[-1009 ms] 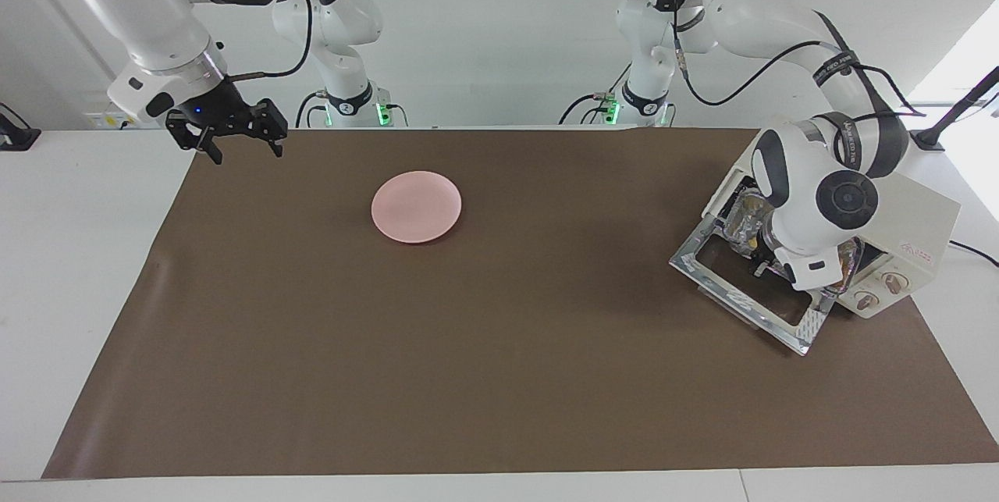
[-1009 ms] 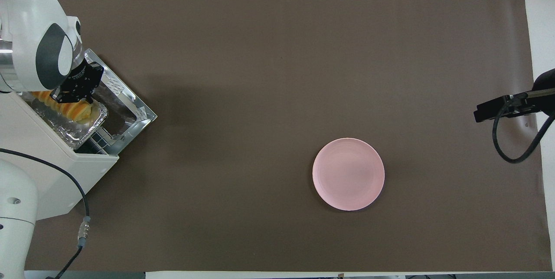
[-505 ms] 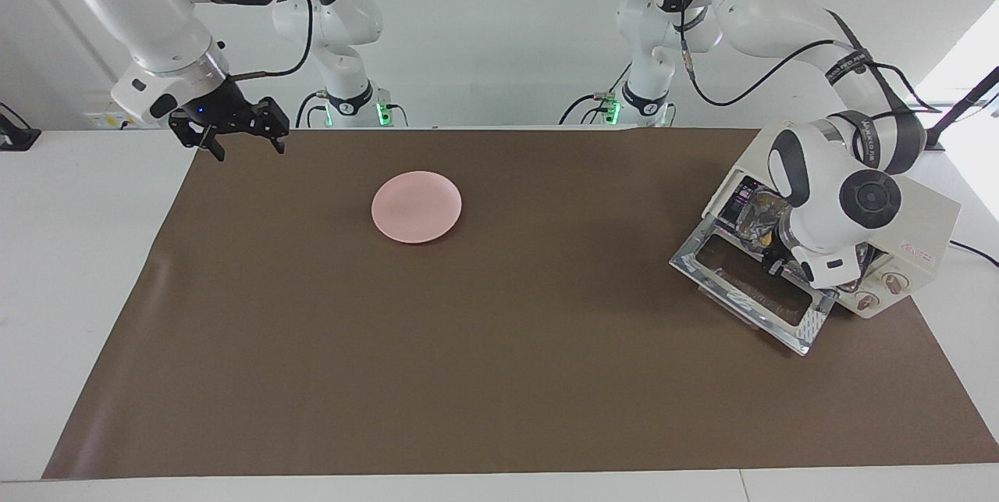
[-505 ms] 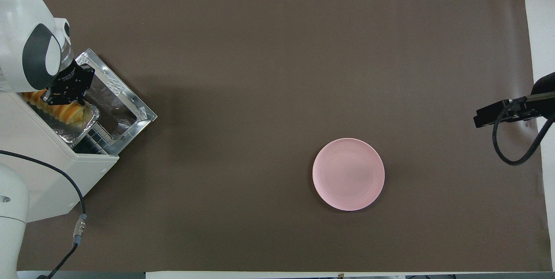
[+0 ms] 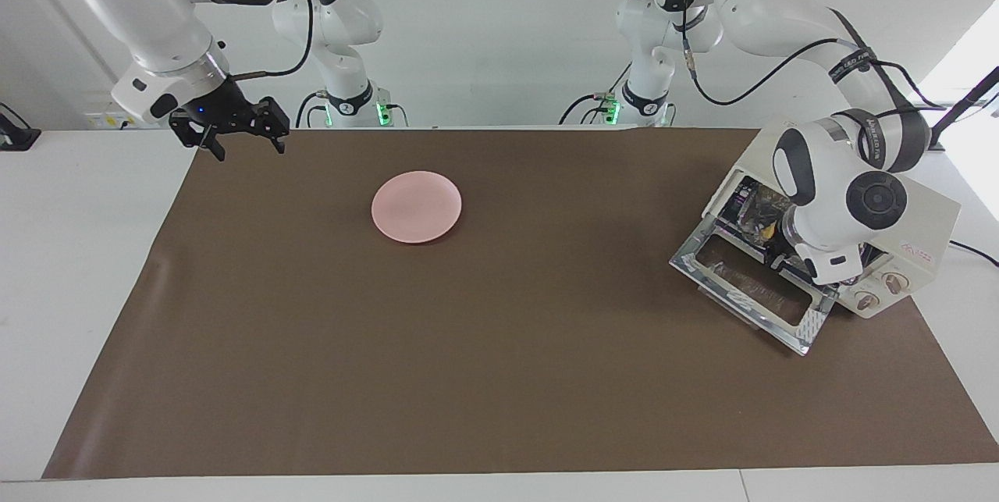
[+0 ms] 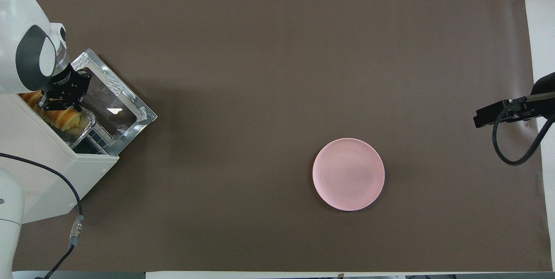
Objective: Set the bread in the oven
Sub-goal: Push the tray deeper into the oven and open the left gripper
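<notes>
The yellow-orange bread (image 6: 65,118) lies in a crinkled foil tray (image 6: 85,123) on the rack in the mouth of the cream-white oven (image 6: 47,170), partly under the oven's top. The oven (image 5: 925,221) stands at the left arm's end of the table with its glass door (image 5: 749,291) dropped flat. My left gripper (image 6: 54,106) reaches down into the opening, shut on the tray's door-side rim. In the facing view the left wrist hides most of the tray and bread. My right gripper (image 5: 246,149) hangs open and holds nothing, over the mat's edge at the right arm's end.
A round pink plate (image 5: 416,206) lies bare on the brown mat (image 5: 499,377), toward the right arm's end. The open door (image 6: 117,101) juts onto the mat in front of the oven. Two knobs (image 5: 878,291) are on the oven's front. A cable (image 6: 73,209) trails beside the oven.
The left gripper has moved into the oven opening, taking the foil tray and bread deeper under the oven's top. The right gripper waits.
</notes>
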`<state>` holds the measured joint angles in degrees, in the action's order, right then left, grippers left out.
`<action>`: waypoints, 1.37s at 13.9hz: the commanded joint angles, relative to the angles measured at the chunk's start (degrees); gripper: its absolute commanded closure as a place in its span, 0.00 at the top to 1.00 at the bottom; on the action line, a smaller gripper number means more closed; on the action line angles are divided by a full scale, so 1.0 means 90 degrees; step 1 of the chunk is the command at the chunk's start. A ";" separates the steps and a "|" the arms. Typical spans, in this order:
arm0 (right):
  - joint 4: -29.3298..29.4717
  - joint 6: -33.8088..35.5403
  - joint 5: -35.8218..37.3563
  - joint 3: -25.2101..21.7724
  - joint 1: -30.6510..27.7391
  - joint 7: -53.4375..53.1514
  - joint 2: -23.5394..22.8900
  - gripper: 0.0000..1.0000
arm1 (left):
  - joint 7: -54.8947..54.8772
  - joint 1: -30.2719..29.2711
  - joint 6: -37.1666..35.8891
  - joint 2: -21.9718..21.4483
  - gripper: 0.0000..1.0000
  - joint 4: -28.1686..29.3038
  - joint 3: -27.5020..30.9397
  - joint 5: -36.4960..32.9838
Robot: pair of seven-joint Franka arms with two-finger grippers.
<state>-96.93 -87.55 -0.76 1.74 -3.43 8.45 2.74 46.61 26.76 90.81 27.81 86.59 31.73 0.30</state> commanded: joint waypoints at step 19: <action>-0.0060 0.0070 0.0045 0.0051 -0.0136 0.0136 0.0096 1.00 | -0.1195 0.0015 -0.0041 -0.0482 0.18 0.0545 0.0039 -0.0151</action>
<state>-96.93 -87.53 -0.76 1.70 -3.45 8.45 2.74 36.96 26.69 89.24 25.57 89.30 31.90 0.24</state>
